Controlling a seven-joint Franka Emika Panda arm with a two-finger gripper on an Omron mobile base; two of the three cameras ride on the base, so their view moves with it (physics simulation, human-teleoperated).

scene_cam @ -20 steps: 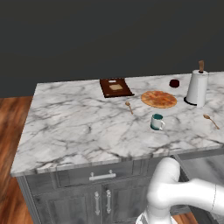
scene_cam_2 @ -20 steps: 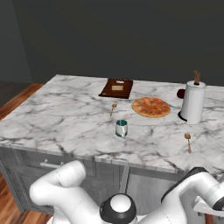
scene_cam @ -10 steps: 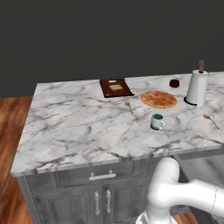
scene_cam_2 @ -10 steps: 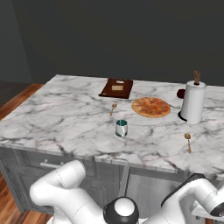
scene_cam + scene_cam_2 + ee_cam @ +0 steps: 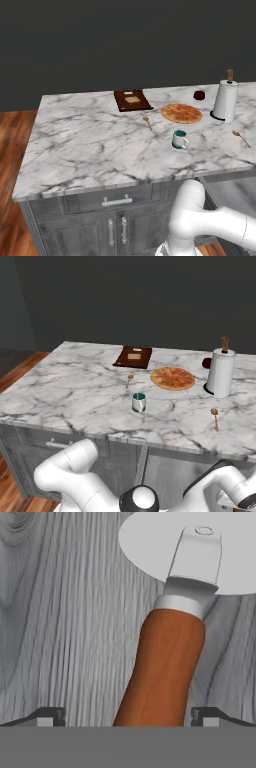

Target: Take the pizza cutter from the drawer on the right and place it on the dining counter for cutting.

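The pizza cutter [image 5: 165, 662] fills the hand view: a reddish-brown wooden handle, a silver collar and a round steel blade [image 5: 150, 542] at the top. It lies flat on the pale grey wood-grain floor of the drawer [image 5: 65, 612]. My gripper [image 5: 127, 716] is open and hangs just over the handle's end, one fingertip [image 5: 50, 716] on each side and apart from it. In the left base view the open drawer [image 5: 232, 192] shows as a light grey surface under the right end of the dining counter [image 5: 95, 145], a white marble top also seen from the other side [image 5: 70, 391].
On the marble stand a pizza [image 5: 182, 113], a teal mug [image 5: 178, 139], a white paper towel roll on a holder [image 5: 225, 100], a brown board [image 5: 132, 99], a small dark red bowl [image 5: 199, 95] and two wooden spoons [image 5: 147, 121] [image 5: 241, 138]. A shut drawer with silver handle [image 5: 117, 201] is at the left front.
The arm has sunk a little lower in the right base view. The things on the counter have not moved.
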